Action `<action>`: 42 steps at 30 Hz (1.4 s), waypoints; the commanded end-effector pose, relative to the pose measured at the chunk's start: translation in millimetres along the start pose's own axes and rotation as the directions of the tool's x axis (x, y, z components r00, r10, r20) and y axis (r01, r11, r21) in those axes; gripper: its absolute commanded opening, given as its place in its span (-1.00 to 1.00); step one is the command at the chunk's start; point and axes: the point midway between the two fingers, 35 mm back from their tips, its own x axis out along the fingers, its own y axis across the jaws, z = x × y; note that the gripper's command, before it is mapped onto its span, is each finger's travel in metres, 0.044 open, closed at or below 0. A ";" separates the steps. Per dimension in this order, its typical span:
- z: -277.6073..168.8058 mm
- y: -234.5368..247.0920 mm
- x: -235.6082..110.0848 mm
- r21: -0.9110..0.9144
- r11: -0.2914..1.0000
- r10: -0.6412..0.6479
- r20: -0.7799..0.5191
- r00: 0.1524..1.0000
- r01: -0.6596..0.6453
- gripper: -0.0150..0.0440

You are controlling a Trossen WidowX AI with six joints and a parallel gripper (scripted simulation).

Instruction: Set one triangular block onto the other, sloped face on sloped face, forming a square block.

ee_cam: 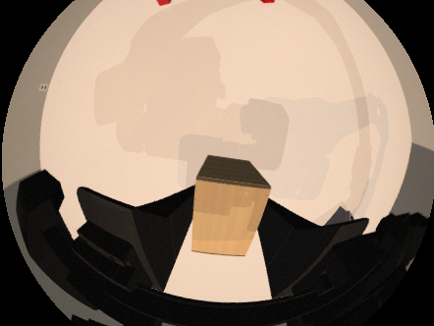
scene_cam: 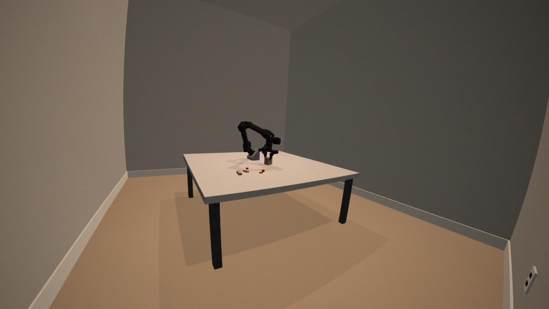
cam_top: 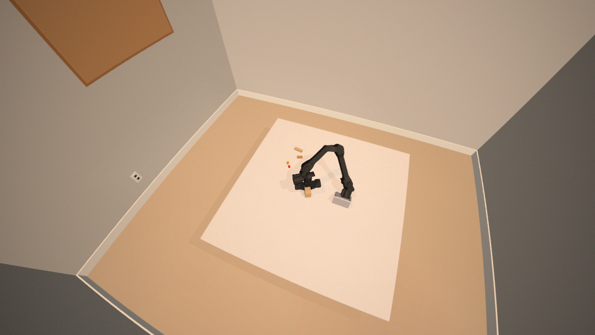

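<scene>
My gripper (cam_top: 306, 185) (scene_cam: 268, 155) (ee_cam: 228, 193) is shut on a tan wooden triangular block (cam_top: 307, 191) (scene_cam: 268, 161) (ee_cam: 230, 193) and points straight down at the table (cam_top: 316, 258) (scene_cam: 230, 188). In the wrist view the wood between the fingers reads as one square block. A faint stepped seam crosses its near face, with the second triangular block (ee_cam: 221, 239) under it. The stack stands on or just above the table. I cannot tell whether the ends are even.
Two small tan planks (cam_top: 297, 149) (cam_top: 299, 156) and small red and orange bits (cam_top: 289, 166) (ee_cam: 164, 0) lie beyond the gripper. The arm's grey base (cam_top: 341, 201) (scene_cam: 252, 156) stands right of the block.
</scene>
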 end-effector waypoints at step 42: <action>-1.2 3.2 -106.1 -0.004 1.000 0.021 -0.002 1.000 -0.021 1.00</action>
